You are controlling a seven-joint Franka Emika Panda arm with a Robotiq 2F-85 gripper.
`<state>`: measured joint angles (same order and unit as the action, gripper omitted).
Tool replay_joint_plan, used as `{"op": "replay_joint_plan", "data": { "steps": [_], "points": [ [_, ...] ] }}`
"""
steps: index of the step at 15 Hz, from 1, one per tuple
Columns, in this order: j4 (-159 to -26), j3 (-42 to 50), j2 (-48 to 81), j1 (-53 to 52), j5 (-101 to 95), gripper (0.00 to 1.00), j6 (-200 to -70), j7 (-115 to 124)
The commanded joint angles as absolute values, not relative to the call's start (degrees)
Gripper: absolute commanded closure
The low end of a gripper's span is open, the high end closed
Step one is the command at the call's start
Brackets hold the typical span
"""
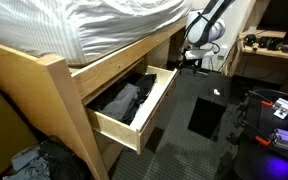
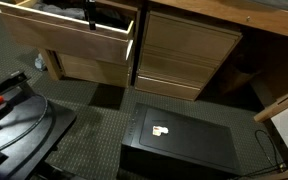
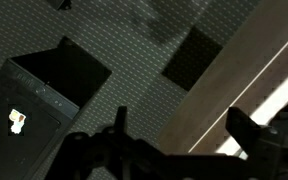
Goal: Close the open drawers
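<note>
1. Gripper (image 3: 179,140) sits nearest in the wrist view. Its two dark fingers stand well apart with nothing between them, so I judge it spread and empty, better set for pushing than for grasping. It hangs over the floor and touches no drawer.
2. Carpet (image 3: 134,45) lies below it, dark with a fine dotted weave and one darker square patch (image 3: 192,55).
3. Black box (image 3: 44,90) rests on that carpet. It is flat, matte and sharp-cornered, with a small white sticker (image 3: 17,120). In an exterior view the box (image 2: 179,135) lies on the floor in front of the shut drawer fronts (image 2: 184,55), where a low sweep of the arm could catch it.
4. Pine panel (image 3: 249,85) runs diagonally just beside the fingers, smooth and pale. The shut fronts sit flush with the frame and seem to need nothing.
5. Open drawer (image 1: 134,105) lies right by the gripper, and juts far out of the frame.
   - It is wide, shallow, light pine, with a flat plain front and no handle that I can see, so there is a broad face to press.
   - Dark clothes (image 1: 124,100) lie crumpled and soft inside, apparently below the rim, so they should not jam it.
   - Only this one drawer is clearly out, and I cannot tell whether a second is ajar.
6. Bedding (image 1: 114,25) lies farthest off, white and ribbed, on the frame above the drawer.
</note>
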<state>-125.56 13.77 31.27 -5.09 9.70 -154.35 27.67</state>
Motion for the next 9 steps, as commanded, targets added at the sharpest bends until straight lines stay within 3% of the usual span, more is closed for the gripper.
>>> {"op": "replay_joint_plan", "data": {
  "steps": [1,4,9],
  "points": [
    [-126.26,12.85,29.94,-4.07,9.15,0.0,-154.26,28.49],
    [-125.84,13.25,30.63,-3.95,9.99,0.0,-153.54,31.2],
    [-120.1,3.08,38.71,10.22,28.73,0.0,-154.33,24.54]
  ]
}}
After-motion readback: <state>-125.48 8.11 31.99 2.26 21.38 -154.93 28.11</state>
